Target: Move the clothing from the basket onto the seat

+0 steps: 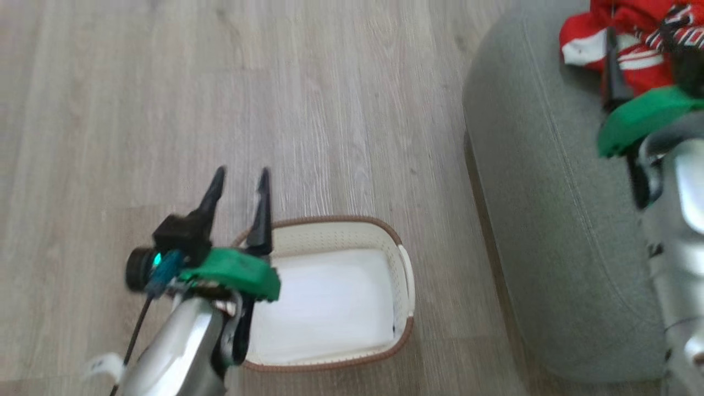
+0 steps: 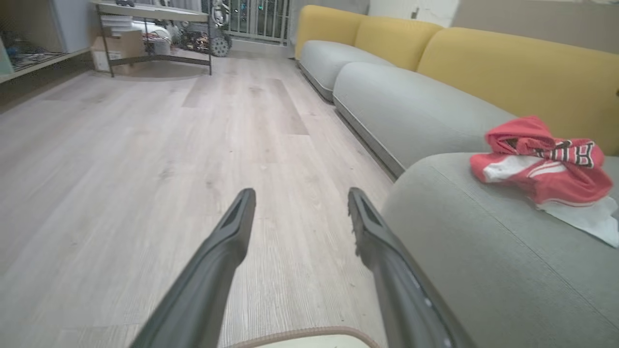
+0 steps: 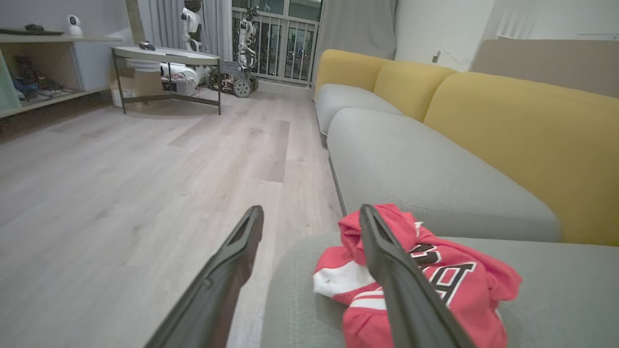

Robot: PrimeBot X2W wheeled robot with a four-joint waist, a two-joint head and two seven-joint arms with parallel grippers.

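The small oval cream perforated plastic basket is seen empty beside the spread left tool, and right of it the red-and-white clothing lies on the large grey fabric seat, unclamped by the spread right tool, so only withdrawal is judged needed.

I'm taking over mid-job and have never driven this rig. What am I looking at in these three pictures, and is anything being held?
This is a wheeled robot with two arms, each ending in a two-fingered end effector. The head view looks down from above. In it the basket stands on the wooden floor, its white bottom showing bare, beside the grey seat. The red and white clothing lies bunched on the seat. The other two pictures come from cameras on the wrists, looking along the fingers. The left end effector hangs open above the basket's rim. The right end effector is open above the clothing. Neither holds anything.
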